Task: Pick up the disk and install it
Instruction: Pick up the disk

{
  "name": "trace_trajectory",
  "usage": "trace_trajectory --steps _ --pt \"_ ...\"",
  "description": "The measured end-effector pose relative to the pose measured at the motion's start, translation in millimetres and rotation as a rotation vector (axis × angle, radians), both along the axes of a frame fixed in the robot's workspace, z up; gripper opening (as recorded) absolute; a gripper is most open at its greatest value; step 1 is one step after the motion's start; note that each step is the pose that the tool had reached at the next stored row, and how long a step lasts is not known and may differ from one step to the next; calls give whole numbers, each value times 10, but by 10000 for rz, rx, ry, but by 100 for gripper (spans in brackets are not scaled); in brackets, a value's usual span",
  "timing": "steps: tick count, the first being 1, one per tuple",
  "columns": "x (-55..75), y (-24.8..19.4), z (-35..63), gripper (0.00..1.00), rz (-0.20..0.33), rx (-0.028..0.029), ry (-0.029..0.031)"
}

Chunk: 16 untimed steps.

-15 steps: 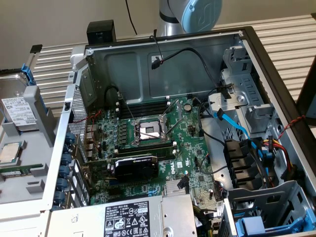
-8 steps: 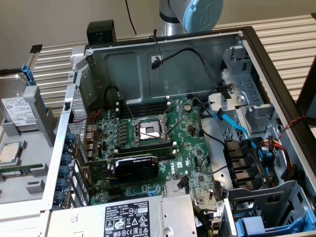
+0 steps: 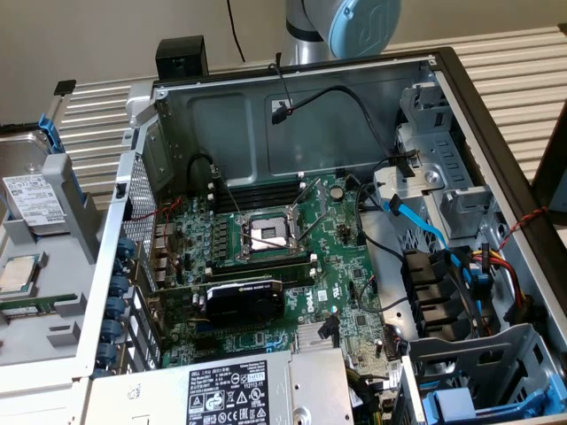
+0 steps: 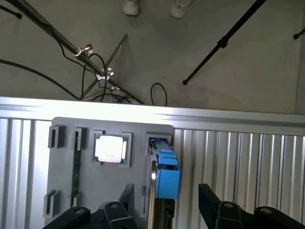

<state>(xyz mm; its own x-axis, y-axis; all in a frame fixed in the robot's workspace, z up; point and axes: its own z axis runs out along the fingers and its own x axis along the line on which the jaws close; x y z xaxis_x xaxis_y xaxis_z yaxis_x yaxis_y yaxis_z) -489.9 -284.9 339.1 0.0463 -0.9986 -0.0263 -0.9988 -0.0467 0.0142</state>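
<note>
Gripper (image 4: 166,191) spread wide apart, one finger either side of the disk (image 4: 166,172), standing on edge in the grey holder (image 4: 86,183) beside the processor chip (image 4: 110,149).

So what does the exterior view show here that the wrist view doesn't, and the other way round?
Exterior view: the open computer case, its motherboard, the black graphics card and the arm beyond the case's far wall.
Wrist view: the open gripper, jaws either side of the disk, and the floor with stand legs.
Both: the grey holder carrying the disk and the processor chip.
</note>
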Motion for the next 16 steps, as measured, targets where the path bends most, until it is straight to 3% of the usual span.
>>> trace_trajectory --steps 4,16 --pt "1 15 -45 65 1 -128 2" --pt "15 15 -272 65 0 -132 2"
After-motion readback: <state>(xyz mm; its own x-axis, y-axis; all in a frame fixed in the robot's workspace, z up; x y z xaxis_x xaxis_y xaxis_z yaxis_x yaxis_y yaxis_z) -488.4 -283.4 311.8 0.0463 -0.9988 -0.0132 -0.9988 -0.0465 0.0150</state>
